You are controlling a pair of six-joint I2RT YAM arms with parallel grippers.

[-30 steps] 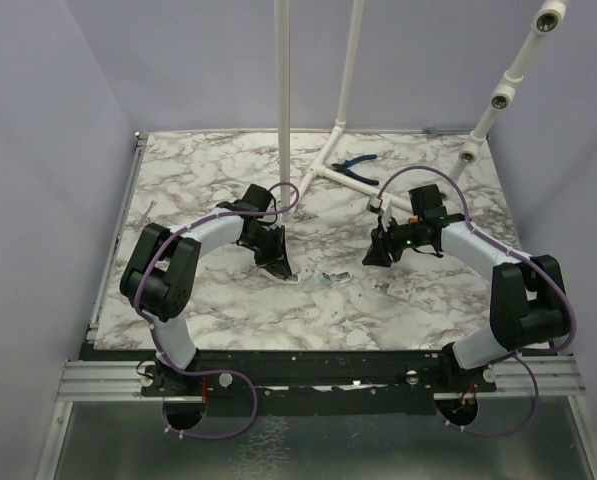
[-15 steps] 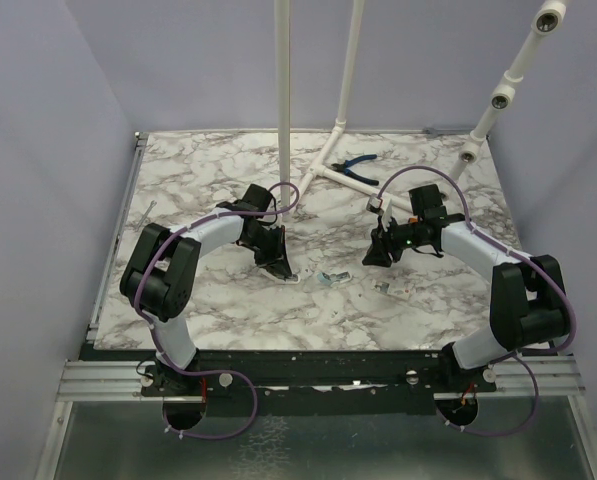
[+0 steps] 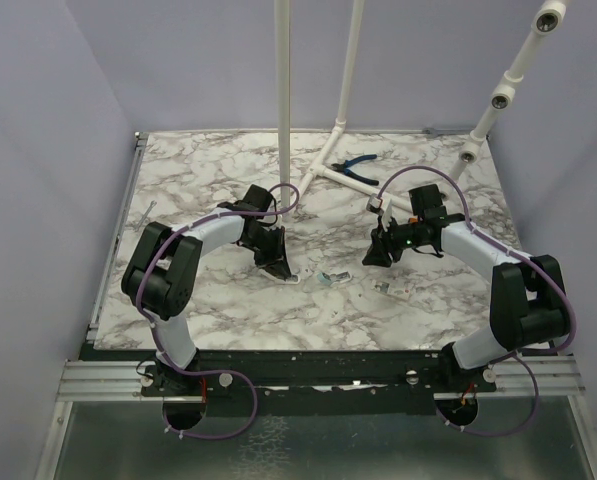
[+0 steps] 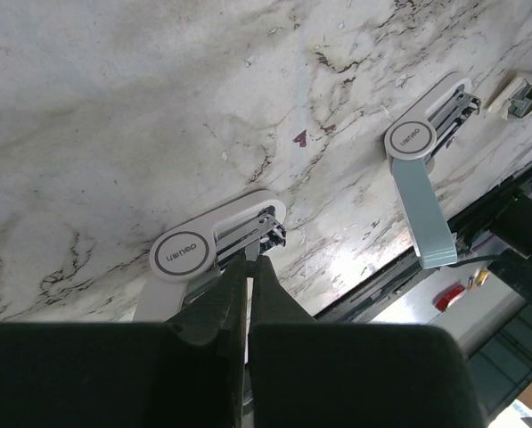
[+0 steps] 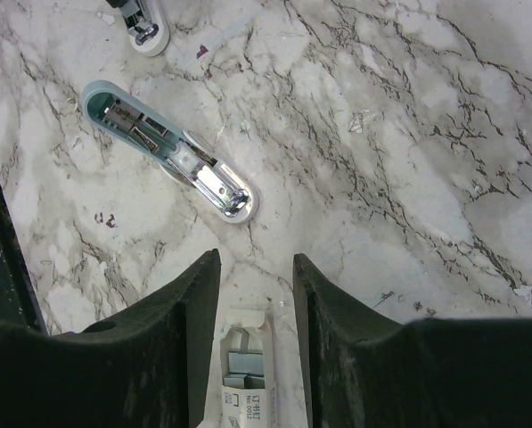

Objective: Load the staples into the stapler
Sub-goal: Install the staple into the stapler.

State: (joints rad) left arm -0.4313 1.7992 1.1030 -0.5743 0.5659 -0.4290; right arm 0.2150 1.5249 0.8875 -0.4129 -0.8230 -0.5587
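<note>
Staple box (image 5: 246,374): lying on the desk (image 5: 408,178) between the right fingers (image 5: 190,312), which are set half apart and not clamped; a centred, square grip is needed.
Stapler (image 5: 163,143): just beyond, opened, metal insides upward; staples are best fed along the channel.
Left fingers (image 4: 237,290): shut tight, tips lowered at a second, white stapler (image 4: 203,250).
Arms: left arm (image 3: 208,232) and right arm (image 3: 468,240) bent inward, wrists pitched down.

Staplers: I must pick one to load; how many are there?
2: one stapler at the left gripper's shut jaws, the other stapler lying opened further to the robot's right. No others visible.
</note>
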